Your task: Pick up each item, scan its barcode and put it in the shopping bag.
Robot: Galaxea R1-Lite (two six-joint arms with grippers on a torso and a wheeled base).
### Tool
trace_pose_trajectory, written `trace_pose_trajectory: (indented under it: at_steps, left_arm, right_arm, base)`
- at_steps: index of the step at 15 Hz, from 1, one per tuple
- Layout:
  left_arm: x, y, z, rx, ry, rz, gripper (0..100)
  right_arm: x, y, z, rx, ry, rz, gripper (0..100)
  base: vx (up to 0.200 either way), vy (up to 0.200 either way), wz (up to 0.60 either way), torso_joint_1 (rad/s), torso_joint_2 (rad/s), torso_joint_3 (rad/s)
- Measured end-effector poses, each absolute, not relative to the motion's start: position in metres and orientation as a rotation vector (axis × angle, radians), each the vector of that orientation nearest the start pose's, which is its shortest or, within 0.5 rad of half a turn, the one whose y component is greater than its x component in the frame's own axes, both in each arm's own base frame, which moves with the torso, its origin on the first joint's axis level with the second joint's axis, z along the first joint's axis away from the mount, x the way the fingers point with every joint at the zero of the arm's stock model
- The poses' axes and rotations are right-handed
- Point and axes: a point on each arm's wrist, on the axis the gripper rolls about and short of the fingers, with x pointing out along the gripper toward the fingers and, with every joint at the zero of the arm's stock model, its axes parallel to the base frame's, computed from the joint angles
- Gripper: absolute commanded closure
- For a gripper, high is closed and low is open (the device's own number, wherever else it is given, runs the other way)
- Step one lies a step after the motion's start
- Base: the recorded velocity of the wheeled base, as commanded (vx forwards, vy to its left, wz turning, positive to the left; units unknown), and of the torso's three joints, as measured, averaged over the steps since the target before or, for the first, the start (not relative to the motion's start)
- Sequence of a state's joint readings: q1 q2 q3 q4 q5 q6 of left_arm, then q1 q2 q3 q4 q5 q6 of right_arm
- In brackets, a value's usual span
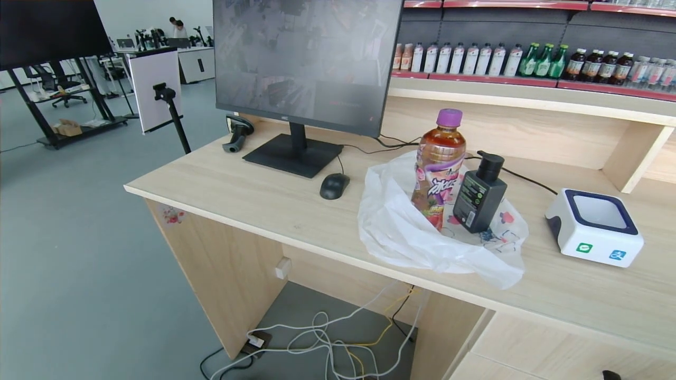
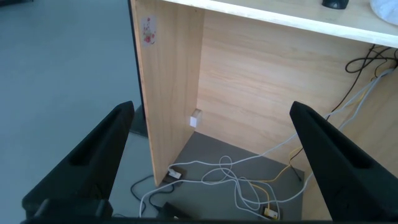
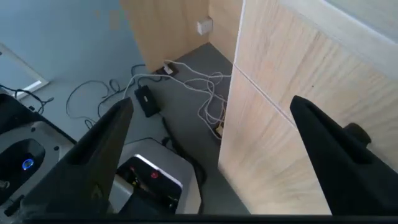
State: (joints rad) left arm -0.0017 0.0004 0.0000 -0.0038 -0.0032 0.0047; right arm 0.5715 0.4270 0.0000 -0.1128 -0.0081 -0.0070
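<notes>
Firstly, the head view: a pale wooden counter (image 1: 253, 200) runs from the middle left to the lower right of the frame. Right of centre lies a white plastic shopping bag (image 1: 401, 232), spread open and crumpled. 2 items stand upright on it, touching side by side: a drink bottle (image 1: 439, 163) with a purple cap, and to its right a black pump bottle (image 1: 479, 195). The plastic rises around their bases. Further right, apart from the bag, sits a white desktop scanner (image 1: 594, 227) with a dark blue rim. A dark monitor (image 1: 306, 58) fills the upper centre, with a black mouse (image 1: 334, 186) below it and a handheld scanner (image 1: 236, 133) just left of its stand. A row of bottles (image 1: 528, 60) lines a shelf at the upper right.

Next, the left wrist view: the left gripper (image 2: 211, 107) has its 2 black fingers spread wide with nothing between them. Beyond them are the counter's side panel (image 2: 168, 81) and loose cables (image 2: 230, 180) on the grey floor.

Lastly, the right wrist view: the right gripper (image 3: 211, 102) is likewise released and empty, above floor cables (image 3: 193, 87) and a wooden panel (image 3: 280, 112).
</notes>
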Motion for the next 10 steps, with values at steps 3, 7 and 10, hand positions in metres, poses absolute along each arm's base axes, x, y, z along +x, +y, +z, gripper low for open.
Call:
trace_pose_trajectory:
  at_steps: [3, 7, 10]
  left_arm:
    - [-0.0228, 0.0, 0.0759, 0.004, -0.004, -0.005, 0]
    - [-0.0228, 0.0, 0.0759, 0.005, -0.004, -0.005, 0]
    - [-0.0228, 0.0, 0.0759, 0.003, -0.004, -0.005, 0]
  right_arm:
    - [-0.0011, -0.0008, 0.0803, -0.092, 0.249, 0.592, 0]
    - [-0.0006, -0.0003, 0.0796, -0.063, 0.274, 0.4, 0]
    - [-0.0019, -0.0005, 0.0793, -0.049, 0.262, 0.212, 0]
  base:
    - [0.0, 0.0, 0.0, 0.0, 0.0, 0.0]
    - [0.0, 0.0, 0.0, 0.0, 0.0, 0.0]
    - [0.0, 0.0, 0.0, 0.0, 0.0, 0.0]
